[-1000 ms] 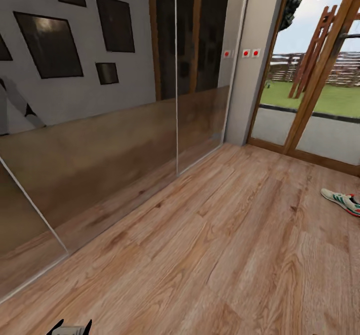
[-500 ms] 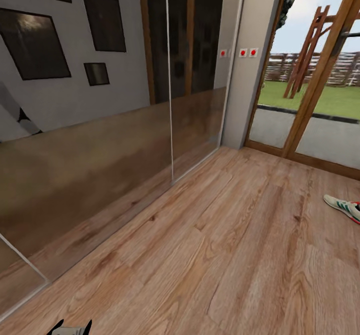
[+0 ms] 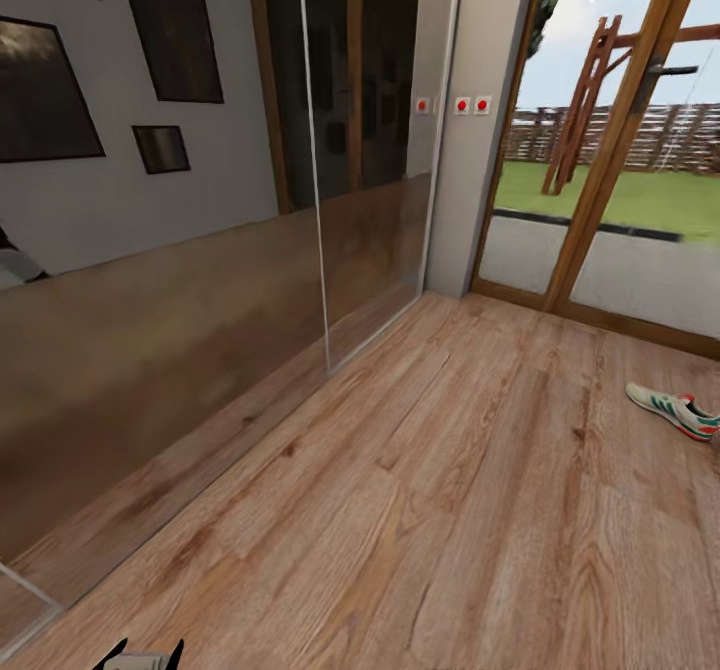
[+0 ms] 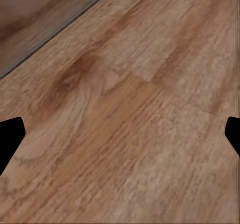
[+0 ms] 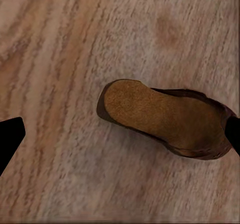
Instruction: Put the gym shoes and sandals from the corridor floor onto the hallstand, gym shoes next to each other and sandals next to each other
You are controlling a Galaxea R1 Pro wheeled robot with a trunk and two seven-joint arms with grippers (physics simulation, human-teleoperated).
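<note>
We note one gym shoe (image 3: 672, 410) on the corridor floor (image 3: 450, 510) at the far right of the head view, near the glazed door (image 3: 610, 180). It lies on its sole, white with green stripes, and its heel end with red trim sits close to the picture's edge. Whether a second gym shoe lies beyond that edge we cannot tell.

In the right wrist view we record one sandal (image 5: 165, 121) lying flat on the planks, tan insole up. Its front end is close to the frame edge and partly covered by a dark fingertip, so its straps are hard to make out.

The mirrored sliding panels (image 3: 200, 350) along the wall reflect the floor and dark picture frames (image 3: 175, 35); the reflections are blurred and we read no detail in them.

The left gripper (image 4: 120, 139) shows two dark fingertips at opposite edges of its wrist view, set wide apart over bare floor, holding nothing and touching nothing. In the head view its tips are just visible at the bottom edge.

The right gripper (image 5: 120, 136) is likewise spread wide and empty, and we cannot tell whether it touches the sandal. The sandal lies between the two fingertips, nearer one of them.
</note>
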